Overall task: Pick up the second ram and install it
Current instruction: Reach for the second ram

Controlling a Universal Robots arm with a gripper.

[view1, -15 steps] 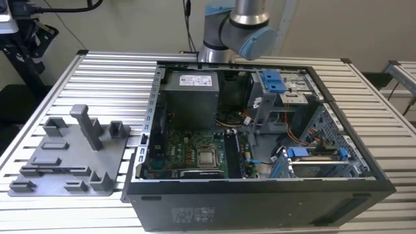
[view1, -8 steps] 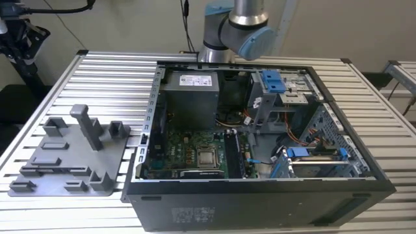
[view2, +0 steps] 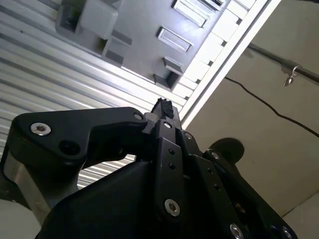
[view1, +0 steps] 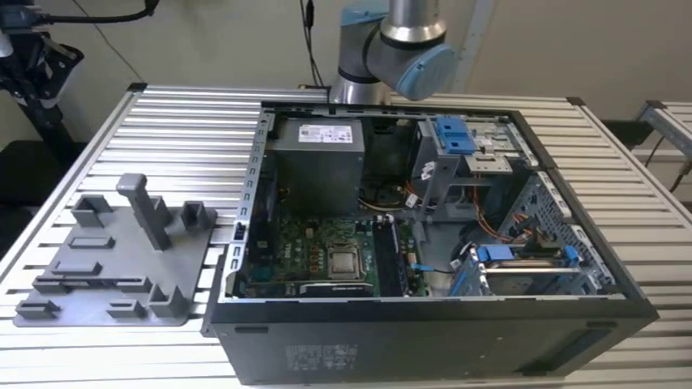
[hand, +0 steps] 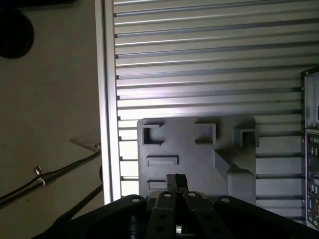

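We see the gripper [hand: 176,180] above the grey fixture plate [hand: 199,159], fingertips [view2: 163,107] pressed together; nothing sits between them.

There is one table [view1: 184,138], one open computer case [view1: 433,324], one grey plate [view1: 130,259] with blocks, one robot arm [view1: 395,49] with one gripper [hand: 176,178], and in the case one silver power box [view1: 316,162] and one square chip [view1: 346,262].

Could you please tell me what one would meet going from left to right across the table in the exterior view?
Grey fixture plate → open computer case, and within it the grey power supply → blue drive clips.
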